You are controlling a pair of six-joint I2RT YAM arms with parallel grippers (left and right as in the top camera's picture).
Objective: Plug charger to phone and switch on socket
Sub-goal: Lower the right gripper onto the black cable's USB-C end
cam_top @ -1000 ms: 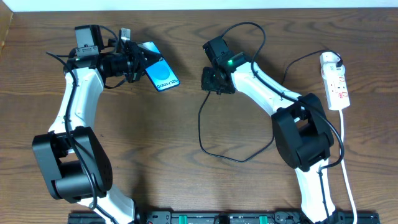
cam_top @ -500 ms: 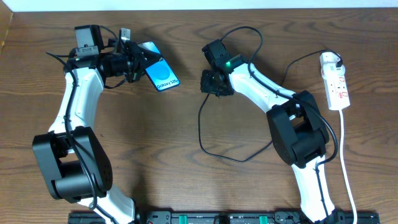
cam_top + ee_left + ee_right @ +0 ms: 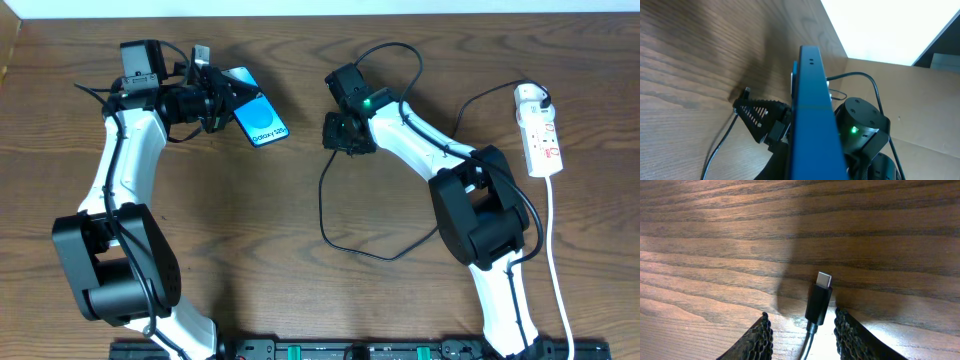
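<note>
My left gripper point(image 3: 215, 100) is shut on the phone point(image 3: 257, 117), holding it off the table with its blue screen tilted up; in the left wrist view the phone point(image 3: 812, 110) shows edge-on. The charger's black cable point(image 3: 323, 215) loops across the middle of the table. Its connector tip point(image 3: 819, 297) lies on the wood between the fingers of my right gripper point(image 3: 801, 314), which is open around it without touching. My right gripper also shows in the overhead view point(image 3: 340, 132). The socket point(image 3: 540, 135) lies at the far right with a white plug point(image 3: 531, 96) at its top end.
The socket's white cord point(image 3: 556, 270) runs down the right side toward the front edge. My right arm's body point(image 3: 485, 215) stands over part of the cable loop. A wall edge point(image 3: 320, 8) runs along the back of the table.
My right arm's elbow has shifted slightly left; its gripper has stayed over the connector. The left arm and phone have not moved.
</note>
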